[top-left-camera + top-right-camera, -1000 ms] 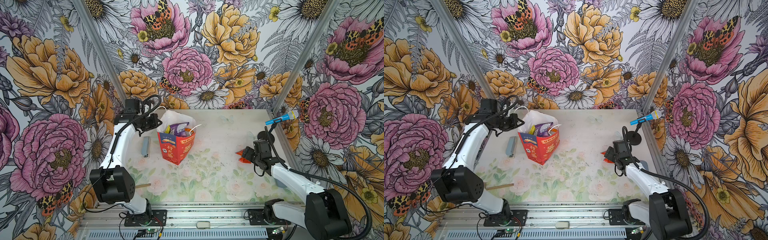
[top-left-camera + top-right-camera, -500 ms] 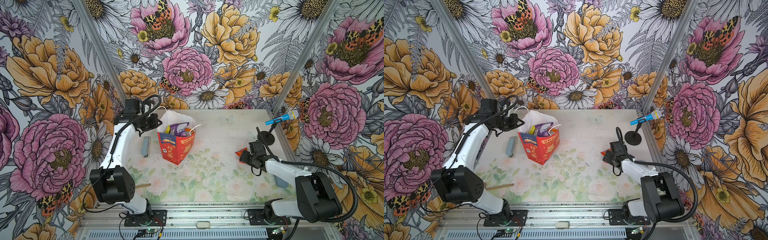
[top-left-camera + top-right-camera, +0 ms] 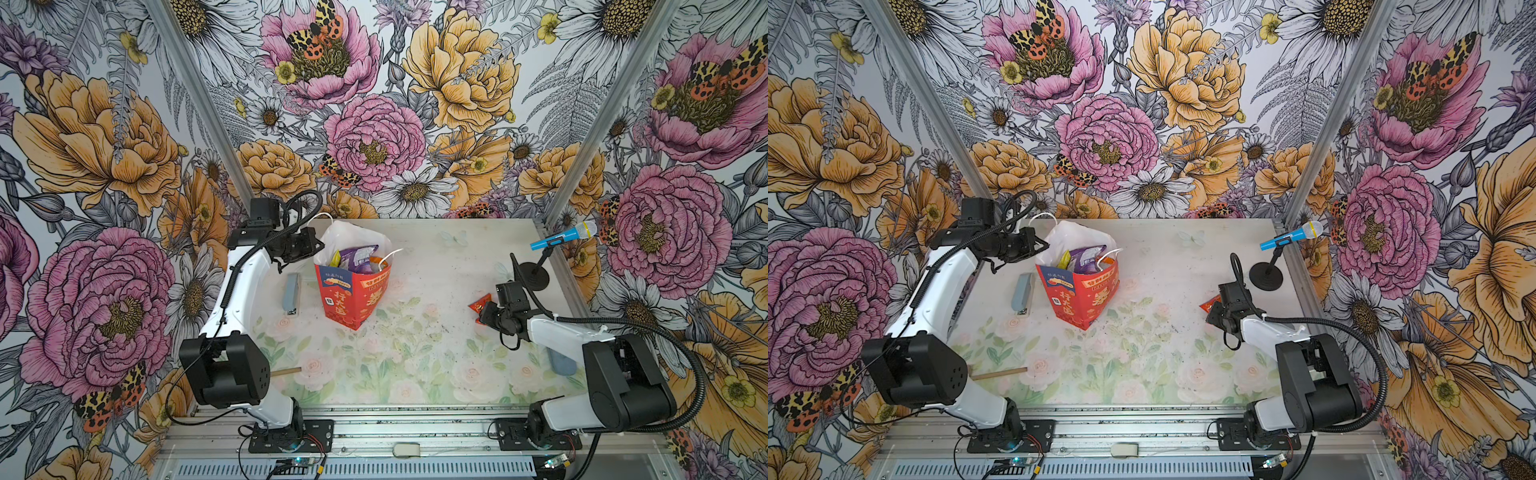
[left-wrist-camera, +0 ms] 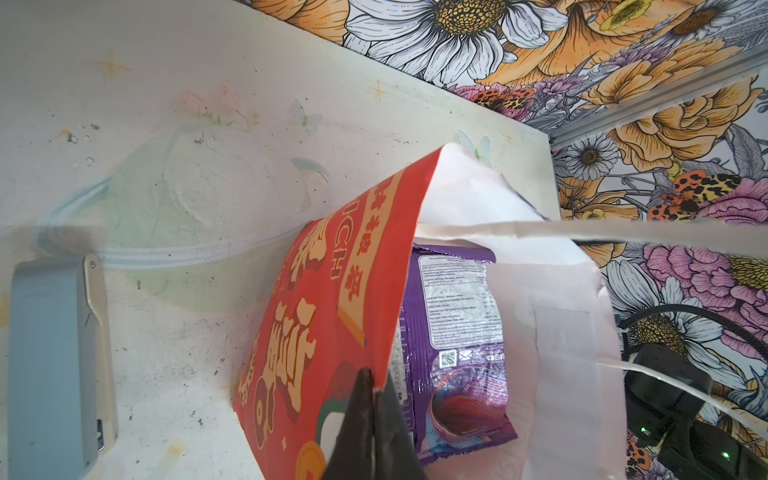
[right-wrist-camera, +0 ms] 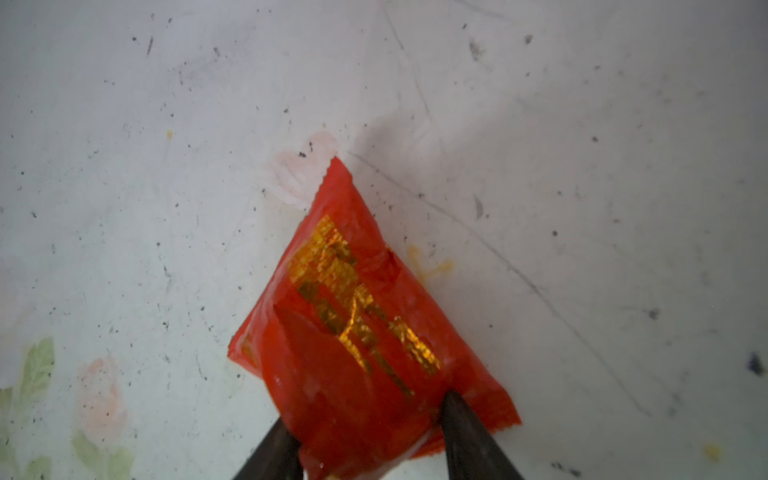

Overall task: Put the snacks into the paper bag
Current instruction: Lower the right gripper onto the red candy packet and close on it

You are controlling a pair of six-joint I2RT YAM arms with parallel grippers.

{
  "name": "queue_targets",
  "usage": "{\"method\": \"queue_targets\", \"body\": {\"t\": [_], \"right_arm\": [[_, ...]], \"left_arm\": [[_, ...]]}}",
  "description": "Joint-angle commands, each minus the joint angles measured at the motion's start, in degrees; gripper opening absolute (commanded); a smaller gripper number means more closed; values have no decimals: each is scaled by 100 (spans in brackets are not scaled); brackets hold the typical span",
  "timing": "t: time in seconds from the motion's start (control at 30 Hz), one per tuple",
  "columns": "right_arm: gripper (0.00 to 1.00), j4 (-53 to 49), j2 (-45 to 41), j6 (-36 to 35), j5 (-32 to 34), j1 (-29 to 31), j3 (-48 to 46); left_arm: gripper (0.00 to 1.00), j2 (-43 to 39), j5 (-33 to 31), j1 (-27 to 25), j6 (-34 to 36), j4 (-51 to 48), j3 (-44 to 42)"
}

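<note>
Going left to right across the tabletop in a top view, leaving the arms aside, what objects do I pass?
grey block → paper bag → small red packet → blue toy microphone on its stand. The wooden stick near the front edge is left out, since it overlaps the grey block from side to side.

White arm links (image 3: 241, 291), black joint housings (image 3: 224, 370), black corrugated cable loops (image 3: 703, 384), black base plates (image 3: 320, 432).
</note>
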Motion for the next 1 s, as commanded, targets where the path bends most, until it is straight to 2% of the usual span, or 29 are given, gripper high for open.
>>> {"method": "queue_targets", "body": {"t": [0.0,0.13,0.3,0.47,0.67,0.97], "right_arm": [[52,39,-119,75,-289,61,177],[60,-303,-573,22,-205,60,275],[62,-800,-915,-337,210,-17,513],[65,-1027,-446,-816,208,-68,889],[66,-1295,386,-1351,-371,-64,1452],[65,-1404,582,-1400,-166,227,1440]], "left_arm": [[0,-66,-63,-28,-55,25,-88],[0,-58,-64,-25,-56,25,-90],[0,-68,-52,-26,-57,25,-92],[0,-70,-51,-28,-56,25,-89],[0,-59,-66,-23,-58,24,-86],[0,-40,-82,-26,-52,25,-90]]}}
